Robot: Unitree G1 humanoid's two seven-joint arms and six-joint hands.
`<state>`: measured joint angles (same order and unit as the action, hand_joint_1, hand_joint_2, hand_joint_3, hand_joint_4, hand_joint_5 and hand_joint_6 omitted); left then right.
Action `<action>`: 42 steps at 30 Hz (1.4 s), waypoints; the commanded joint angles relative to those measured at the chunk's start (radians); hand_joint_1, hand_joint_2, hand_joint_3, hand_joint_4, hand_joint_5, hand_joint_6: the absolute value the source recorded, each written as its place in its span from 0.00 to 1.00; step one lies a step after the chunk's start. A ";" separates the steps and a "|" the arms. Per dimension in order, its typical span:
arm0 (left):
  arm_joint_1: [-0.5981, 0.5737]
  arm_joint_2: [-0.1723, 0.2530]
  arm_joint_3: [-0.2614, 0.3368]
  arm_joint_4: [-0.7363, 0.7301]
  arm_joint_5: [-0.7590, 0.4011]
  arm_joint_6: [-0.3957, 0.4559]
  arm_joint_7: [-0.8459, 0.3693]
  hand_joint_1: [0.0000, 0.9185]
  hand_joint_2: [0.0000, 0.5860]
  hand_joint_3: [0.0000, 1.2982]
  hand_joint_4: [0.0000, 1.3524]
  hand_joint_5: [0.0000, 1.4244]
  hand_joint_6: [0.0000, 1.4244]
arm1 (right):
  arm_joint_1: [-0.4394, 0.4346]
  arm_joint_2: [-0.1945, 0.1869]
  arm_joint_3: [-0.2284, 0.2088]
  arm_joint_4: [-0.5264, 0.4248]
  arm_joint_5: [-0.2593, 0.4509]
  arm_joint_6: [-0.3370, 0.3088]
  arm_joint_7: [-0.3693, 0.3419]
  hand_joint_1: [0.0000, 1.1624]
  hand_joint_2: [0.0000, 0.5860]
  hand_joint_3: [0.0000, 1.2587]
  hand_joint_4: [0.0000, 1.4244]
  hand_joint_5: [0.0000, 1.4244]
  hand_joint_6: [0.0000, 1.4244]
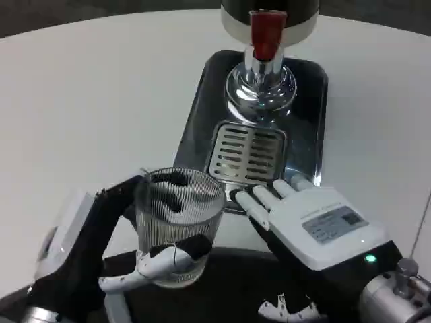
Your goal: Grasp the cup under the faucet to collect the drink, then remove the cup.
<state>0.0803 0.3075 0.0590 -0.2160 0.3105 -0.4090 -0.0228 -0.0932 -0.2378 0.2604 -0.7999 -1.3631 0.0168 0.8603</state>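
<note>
Left hand (151, 259) at lower left, wrapped around the cup (179, 225); dark fingers show through the glass on the far side, a white digit crosses the near wall low down; the grip looks complete. Cup is a clear ribbed tumbler, upright, appearing empty, held near the front edge of the white table (87, 108), short of the drip tray (306, 134) and well apart from the faucet (264, 33).

Handling judgement: glass, so stiff and breakable; walls likely slick, though the ribbing should give the fingers some bite; light now, heavier once filled. Best hold is around the mid wall, as at present, clear of the rim so the spout can pour in; it should be kept level when full.

Centre: dark glossy tray with a slotted metal grate (246, 153); behind it the chrome base of the dispenser (261, 86) and the red tap handle above.

Right hand (306, 215) is held palm down, fingers stretched flat and slightly apart, holding nothing; fingertips (259, 195) hover well above the table, appearing at the near edge of the tray by the grate, just beside the cup.

Step in hand, by appearance: cup grasped, not yet carried under the faucet; filling and removal remain.
</note>
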 commanded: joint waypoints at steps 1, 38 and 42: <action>0.013 -0.003 0.004 -0.024 -0.019 -0.028 0.003 0.51 0.58 0.65 0.76 0.55 0.62 | 0.017 0.006 0.000 -0.018 0.010 -0.007 0.012 0.53 0.47 0.00 0.00 0.00 0.00; -0.246 -0.010 -0.037 0.268 0.068 -0.099 0.099 0.51 0.58 0.65 0.77 0.56 0.62 | 0.098 0.044 -0.066 -0.097 -0.040 0.005 0.049 0.53 0.48 0.00 0.00 0.00 0.00; -0.329 0.003 -0.041 0.371 0.088 -0.123 0.132 0.51 0.58 0.65 0.77 0.56 0.61 | 0.118 0.057 -0.071 -0.115 -0.044 0.002 0.052 0.53 0.48 0.00 0.00 0.00 0.00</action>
<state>-0.2035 0.3004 0.0209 0.1066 0.3889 -0.4868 0.0704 0.0001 -0.1923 0.1968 -0.8858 -1.4015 0.0210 0.8983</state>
